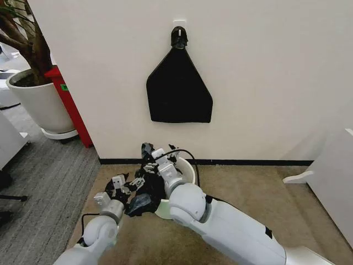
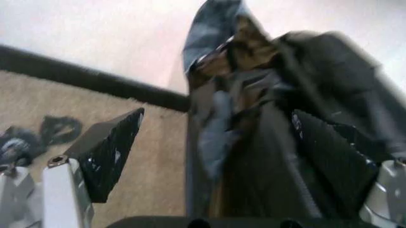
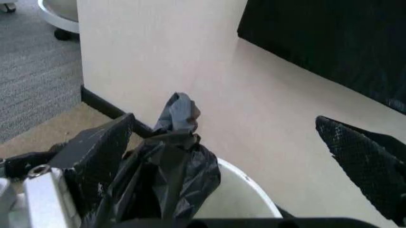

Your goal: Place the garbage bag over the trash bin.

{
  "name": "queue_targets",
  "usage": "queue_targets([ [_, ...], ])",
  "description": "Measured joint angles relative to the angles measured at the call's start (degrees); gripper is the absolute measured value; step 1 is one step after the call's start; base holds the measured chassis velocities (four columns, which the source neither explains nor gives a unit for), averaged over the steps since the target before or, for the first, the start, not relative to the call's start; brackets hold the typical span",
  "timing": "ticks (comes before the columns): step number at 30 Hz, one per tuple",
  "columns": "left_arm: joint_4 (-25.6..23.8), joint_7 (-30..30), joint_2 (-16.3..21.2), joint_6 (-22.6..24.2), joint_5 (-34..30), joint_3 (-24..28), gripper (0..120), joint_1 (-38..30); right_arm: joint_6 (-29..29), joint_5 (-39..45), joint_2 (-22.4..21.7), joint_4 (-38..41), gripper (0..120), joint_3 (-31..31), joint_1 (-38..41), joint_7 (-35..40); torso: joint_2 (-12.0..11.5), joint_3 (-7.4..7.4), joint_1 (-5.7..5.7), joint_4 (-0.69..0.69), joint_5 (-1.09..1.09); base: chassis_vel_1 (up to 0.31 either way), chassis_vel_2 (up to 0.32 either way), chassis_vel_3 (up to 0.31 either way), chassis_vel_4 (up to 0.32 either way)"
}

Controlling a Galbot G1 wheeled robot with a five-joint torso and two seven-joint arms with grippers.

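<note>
No legible text anywhere; small green label point(image 1: 64, 87) on red panel point(image 1: 69, 105), unreadable.

The garbage bag point(image 1: 144, 190) is thin, glossy, crinkled black plastic. The trash bin point(image 1: 186, 168) is smooth cream-white plastic with a slight sheen. At twelve o'clock on the matt cream wall point(image 1: 265, 66), the black sheet point(image 1: 178, 91) looks flat and matt. The tan carpet point(image 1: 248, 190) is rough-piled. The gripper pads point(image 3: 364, 164) look black and finely textured.
</note>
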Motion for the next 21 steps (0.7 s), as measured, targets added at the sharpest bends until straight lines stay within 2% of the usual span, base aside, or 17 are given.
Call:
queue_targets([
  [4, 0.62, -2.31, -0.36, 2.78, -0.62, 1.02, 93, -2.16, 0.09, -1.05, -0.22, 0.29, 100, 0.02, -1.04, -0.55, 0.0, 0.0, 0.0, 0.0, 0.0, 0.0, 0.0, 0.0, 0.0],
  [10, 0.86, -2.03, 0.03, 8.27, -3.93, 3.18, 89, -5.97, 0.71, -3.03, -0.46, 0.4, 100, -0.55, -2.1, -1.73, 0.0, 0.0, 0.0, 0.0, -0.01, 0.0, 0.0, 0.0, 0.0],
  [15, -0.04, -2.52, 0.54, 14.63, -7.47, 4.28, 77, -9.07, 1.12, -3.48, -0.99, 0.67, 100, -0.49, -2.4, -2.13, 0.0, 0.0, 0.0, 0.0, 0.0, 0.0, 0.0, 0.0, 0.0],
  [18, -0.2, -5.09, 0.53, 18.34, -8.7, 5.11, 63, -11.12, 1.38, -3.88, -1.59, 1.01, 100, -0.09, -3.0, -2.48, 0.0, -0.01, 0.0, -0.01, -0.01, 0.0, 0.0, 0.0, 0.0],
  [21, -0.84, -8.23, 0.42, 21.82, -9.25, 5.23, 59, -12.01, 1.61, -4.52, -1.88, 1.22, 100, 0.58, -3.99, -2.96, 0.0, -0.01, 0.0, -0.01, -0.01, 0.0, 0.0, 0.0, 0.0],
])
